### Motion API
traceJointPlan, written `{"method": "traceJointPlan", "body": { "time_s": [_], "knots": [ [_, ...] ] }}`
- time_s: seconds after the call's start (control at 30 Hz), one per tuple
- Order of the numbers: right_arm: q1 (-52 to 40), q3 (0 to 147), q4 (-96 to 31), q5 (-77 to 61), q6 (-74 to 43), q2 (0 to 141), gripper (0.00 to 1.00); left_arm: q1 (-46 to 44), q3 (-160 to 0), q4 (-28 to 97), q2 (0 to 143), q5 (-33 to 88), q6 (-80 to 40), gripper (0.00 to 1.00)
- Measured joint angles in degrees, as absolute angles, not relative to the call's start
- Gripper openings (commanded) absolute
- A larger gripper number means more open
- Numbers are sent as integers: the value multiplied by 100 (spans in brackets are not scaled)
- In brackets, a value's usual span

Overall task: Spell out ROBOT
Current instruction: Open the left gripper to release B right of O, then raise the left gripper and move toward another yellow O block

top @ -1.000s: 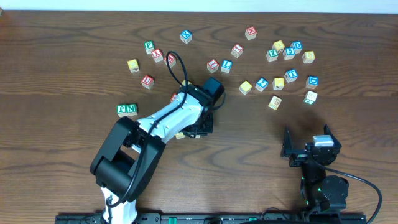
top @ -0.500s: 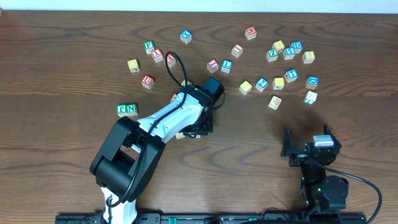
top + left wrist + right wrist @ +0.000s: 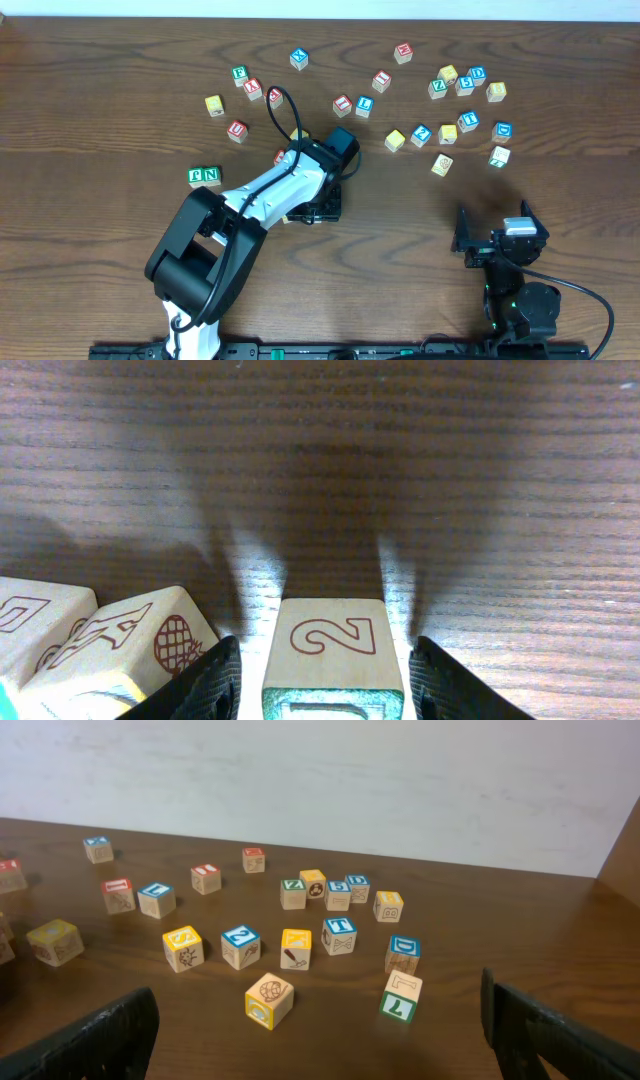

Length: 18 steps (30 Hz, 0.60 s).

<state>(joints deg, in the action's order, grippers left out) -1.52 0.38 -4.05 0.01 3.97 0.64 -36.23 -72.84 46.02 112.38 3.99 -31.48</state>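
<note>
My left gripper is low over the table, and a green-faced cube with a red 2 on top sits between its fingers. A gap shows on each side, so the jaws are open. The cube's letter is hidden. In the overhead view the left gripper covers this cube. A green J cube stands at the left beside a green N cube. The blue T cube and a yellow-faced cube lie ahead of my right gripper, which is wide open and holds nothing.
Two more cubes lie just left of the left fingers, one touching the left finger. Many loose letter cubes are scattered across the far half of the table, with a cluster at the back right. A green 7 cube stands near the right finger.
The left gripper's jaws have spread apart around the cube beneath them. Both arms otherwise stay where they were.
</note>
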Motion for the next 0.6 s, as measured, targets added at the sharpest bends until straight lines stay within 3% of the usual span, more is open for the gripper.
{"method": "traceJointPlan", "body": {
  "time_s": [0.5,0.6],
  "knots": [
    [-152,38,-405,1,397,64,99,-3623,-7284,4602,11238,399,-3148,53],
    [-152,38,-405,1,397,64,99,-3623,-7284,4602,11190,399,-3148,58]
  ]
}}
